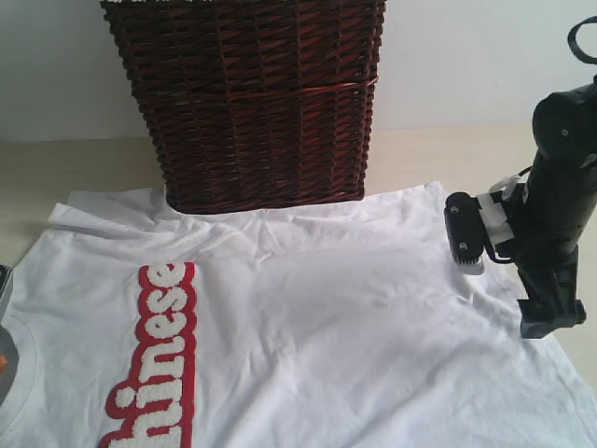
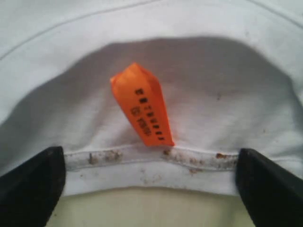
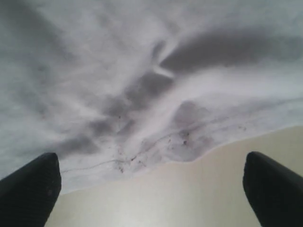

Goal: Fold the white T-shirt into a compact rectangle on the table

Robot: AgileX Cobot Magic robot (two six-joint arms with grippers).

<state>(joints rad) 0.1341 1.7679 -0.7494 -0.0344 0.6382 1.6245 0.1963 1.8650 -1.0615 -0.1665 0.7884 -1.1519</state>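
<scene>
While the soft white cotton T-shirt point(image 1: 354, 317) lies spread on the pale cream desk point(image 1: 56, 168), the left fingers point(image 2: 29, 187) (at the collar) and right fingers point(image 3: 272, 184) gape empty over its edges, so a shallow pinch may catch one layer and skew the fold.

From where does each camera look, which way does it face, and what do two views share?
Exterior view: off the arms, facing across the white T-shirt toward the wicker basket; the right arm shows.
Left wrist view: on the left arm, close on the collar and orange tag; jaws wide apart.
Right wrist view: on the right arm, facing the shirt's wrinkled edge; jaws wide apart.
Shared: both wrist views show shirt edge on table.
</scene>
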